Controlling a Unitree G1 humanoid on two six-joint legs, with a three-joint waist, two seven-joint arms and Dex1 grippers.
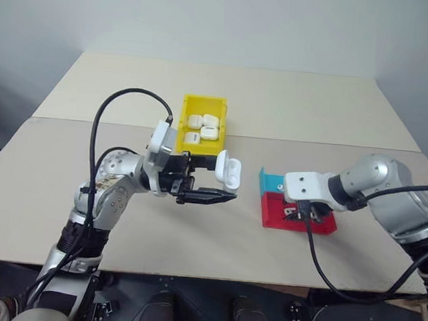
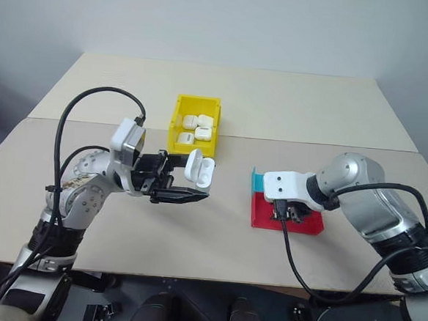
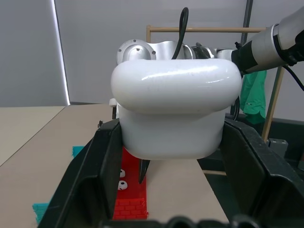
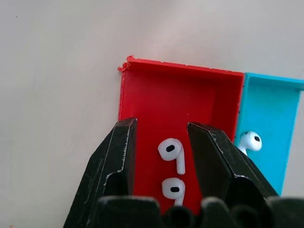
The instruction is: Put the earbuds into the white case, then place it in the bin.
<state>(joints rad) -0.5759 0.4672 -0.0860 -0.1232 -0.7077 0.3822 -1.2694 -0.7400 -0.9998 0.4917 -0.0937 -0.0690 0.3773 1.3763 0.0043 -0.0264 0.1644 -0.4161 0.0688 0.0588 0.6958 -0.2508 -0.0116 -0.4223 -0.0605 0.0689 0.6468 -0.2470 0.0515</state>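
No earbud in the white case [image 1: 227, 170] yet; binning also outstanding.

Nearest: left gripper [image 1: 210, 197] clenched on the white case, lid hinged open, held above the table's centre. Case glossy, pebble-rounded.

At 3 o'clock from it: right gripper [image 4: 159, 156], jaws parted, not yet closed, straddling one of the earbuds [image 4: 172, 152] in the red half of the tray [image 4: 142, 90]. A second lies just beside it; a third in the teal half. Tiny, glossy white, short stems.

Farthest, 12 o'clock: the bin [image 1: 191, 102], yellow, already containing several other white cases [image 1: 204, 127].
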